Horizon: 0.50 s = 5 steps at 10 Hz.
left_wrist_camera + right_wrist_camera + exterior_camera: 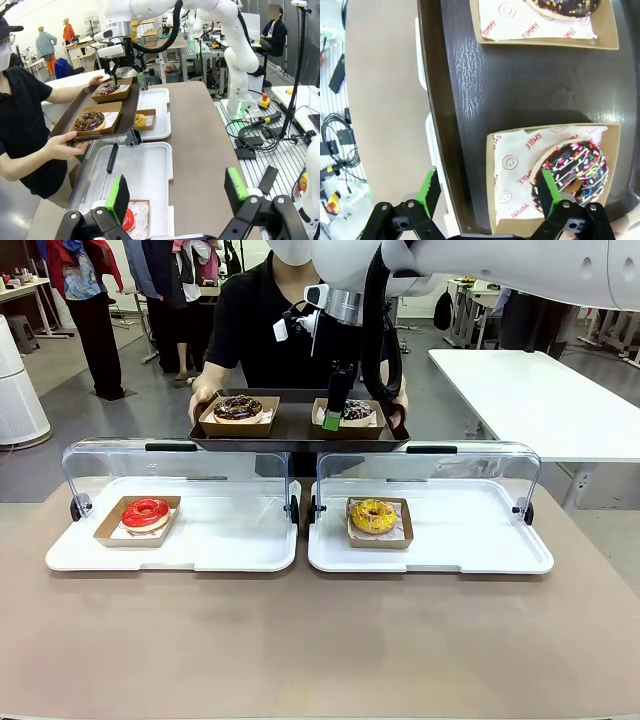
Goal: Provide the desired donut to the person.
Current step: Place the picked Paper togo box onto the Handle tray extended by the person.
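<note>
While the person (262, 325) holds a dark tray (298, 433) at the far side of the table (320, 640), the right hand (336, 412) hangs over the tray's right box (350, 422). Its fingers are spread, one pad over the sprinkled chocolate donut (572, 175), the other beyond the tray's edge; it grips nothing. The liner paper (517, 172) under that donut reads "SMILE" and "YUMMY", with smiley faces. A second chocolate donut (238, 407) sits in the tray's left box (238, 418); its liner also reads "YUMMY" and "SMILE".

On the table stand two white trays with raised clear lids. The left one (180, 545) carries a red donut (146, 512) in a box; the right one (440, 550) carries a yellow donut (373, 515) in a box.

The left hand (177, 192) is held off to the left of the white trays, fingers spread, empty, with the red donut ahead of its fingers.
</note>
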Tool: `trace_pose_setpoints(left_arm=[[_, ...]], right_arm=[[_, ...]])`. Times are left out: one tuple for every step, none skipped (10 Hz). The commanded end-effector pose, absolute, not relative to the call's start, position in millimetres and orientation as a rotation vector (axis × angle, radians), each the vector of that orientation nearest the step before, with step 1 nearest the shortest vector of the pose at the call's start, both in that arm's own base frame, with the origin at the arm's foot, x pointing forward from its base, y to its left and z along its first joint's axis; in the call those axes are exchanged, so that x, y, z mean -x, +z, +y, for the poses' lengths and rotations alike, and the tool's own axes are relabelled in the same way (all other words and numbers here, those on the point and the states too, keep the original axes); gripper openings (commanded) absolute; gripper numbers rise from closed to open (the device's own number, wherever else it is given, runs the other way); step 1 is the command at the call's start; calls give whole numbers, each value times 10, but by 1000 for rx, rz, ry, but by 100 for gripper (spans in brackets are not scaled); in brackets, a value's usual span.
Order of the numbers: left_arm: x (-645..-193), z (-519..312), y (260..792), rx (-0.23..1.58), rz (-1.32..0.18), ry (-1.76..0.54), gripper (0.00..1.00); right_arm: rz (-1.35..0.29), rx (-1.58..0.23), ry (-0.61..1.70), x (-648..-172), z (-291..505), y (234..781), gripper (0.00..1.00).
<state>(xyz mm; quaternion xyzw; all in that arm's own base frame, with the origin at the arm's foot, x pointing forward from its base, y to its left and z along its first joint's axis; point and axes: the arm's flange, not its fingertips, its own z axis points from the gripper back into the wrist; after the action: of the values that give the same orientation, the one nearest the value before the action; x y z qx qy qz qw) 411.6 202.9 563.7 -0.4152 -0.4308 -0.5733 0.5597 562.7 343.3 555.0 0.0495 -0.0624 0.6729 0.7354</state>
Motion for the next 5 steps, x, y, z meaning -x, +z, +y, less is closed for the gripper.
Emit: trace_pose_setpoints(left_arm=[[-4107,2040,5657,985,-1024,-1352,100],[-4107,2040,5657,985,-1024,-1352,100],[-4107,2040,5657,985,-1024,-1352,100],[-4107,2040,5657,985,-1024,-1352,100],[-4107,2040,5657,985,-1024,-1352,100]], right_arm=[[-114,-149,1497,-5658,3413,5590,100],[-96,-159,1491,-5614,3399,5623,100],[-49,-148,1506,-5488,3376,5697,100],[11,-127,1543,-5238,3273,5849,100],[44,-87,1567,-4991,3041,6017,100]])
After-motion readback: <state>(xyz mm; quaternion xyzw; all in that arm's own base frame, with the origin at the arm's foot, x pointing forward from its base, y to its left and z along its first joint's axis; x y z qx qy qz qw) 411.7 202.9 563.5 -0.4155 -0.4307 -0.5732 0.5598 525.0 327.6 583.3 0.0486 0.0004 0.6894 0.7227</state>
